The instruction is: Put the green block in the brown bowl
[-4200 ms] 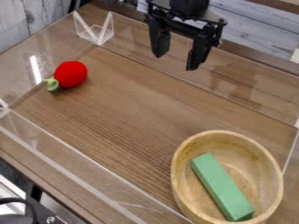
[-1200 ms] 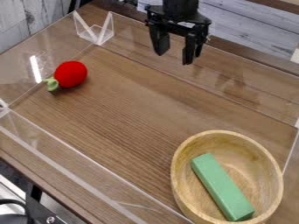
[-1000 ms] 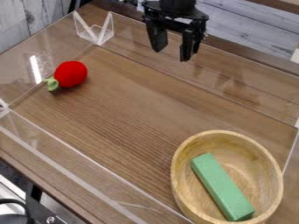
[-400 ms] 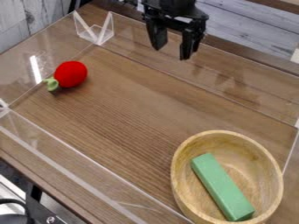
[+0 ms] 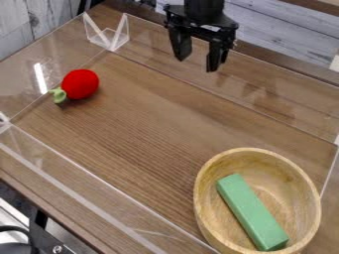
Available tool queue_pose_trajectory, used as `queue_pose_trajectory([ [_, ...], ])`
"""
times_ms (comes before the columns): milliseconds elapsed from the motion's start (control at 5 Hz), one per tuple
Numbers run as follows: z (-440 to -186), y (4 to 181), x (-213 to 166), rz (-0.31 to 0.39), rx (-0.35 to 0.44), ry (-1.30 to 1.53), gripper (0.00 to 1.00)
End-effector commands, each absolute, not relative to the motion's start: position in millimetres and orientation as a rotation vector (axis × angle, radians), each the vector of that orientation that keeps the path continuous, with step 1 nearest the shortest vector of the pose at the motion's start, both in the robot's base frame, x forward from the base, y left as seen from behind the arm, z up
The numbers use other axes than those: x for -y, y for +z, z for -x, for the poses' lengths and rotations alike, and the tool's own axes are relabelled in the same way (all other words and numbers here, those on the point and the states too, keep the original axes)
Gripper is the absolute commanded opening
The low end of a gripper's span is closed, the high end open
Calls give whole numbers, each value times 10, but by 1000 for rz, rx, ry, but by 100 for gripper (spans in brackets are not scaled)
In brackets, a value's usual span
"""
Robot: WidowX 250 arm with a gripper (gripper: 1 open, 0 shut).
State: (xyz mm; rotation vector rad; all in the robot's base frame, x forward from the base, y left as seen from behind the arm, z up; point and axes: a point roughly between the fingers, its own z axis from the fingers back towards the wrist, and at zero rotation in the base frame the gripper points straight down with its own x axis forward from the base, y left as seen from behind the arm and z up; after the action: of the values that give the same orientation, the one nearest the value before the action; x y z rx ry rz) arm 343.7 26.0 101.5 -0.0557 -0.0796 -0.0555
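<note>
The green block [image 5: 252, 211] lies flat inside the brown bowl [image 5: 212, 176], a round tan wooden bowl at the front right of the table. My gripper [image 5: 196, 55] hangs over the far middle of the table, pointing down, its two black fingers apart and nothing between them. It is far from the bowl and the block.
A round red fruit with a green stem [image 5: 79, 84] lies at the left. Clear plastic walls [image 5: 79, 203] edge the wooden tabletop, with a clear angled piece [image 5: 106, 35] at the back left.
Since the oldest frame the gripper has drawn back toward the far edge of the table. Over the last second it has stayed in place. Block, bowl and fruit have not moved.
</note>
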Motion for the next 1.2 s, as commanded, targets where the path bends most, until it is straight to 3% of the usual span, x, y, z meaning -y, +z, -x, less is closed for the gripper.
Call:
queue_pose_trajectory([
  [0,-3498,1216,-253,45,143,-95,100],
  [600,-3522,1282,-300,34,134,-88,100],
  [1000,-3552,1190,-105,42,115,-40,100],
])
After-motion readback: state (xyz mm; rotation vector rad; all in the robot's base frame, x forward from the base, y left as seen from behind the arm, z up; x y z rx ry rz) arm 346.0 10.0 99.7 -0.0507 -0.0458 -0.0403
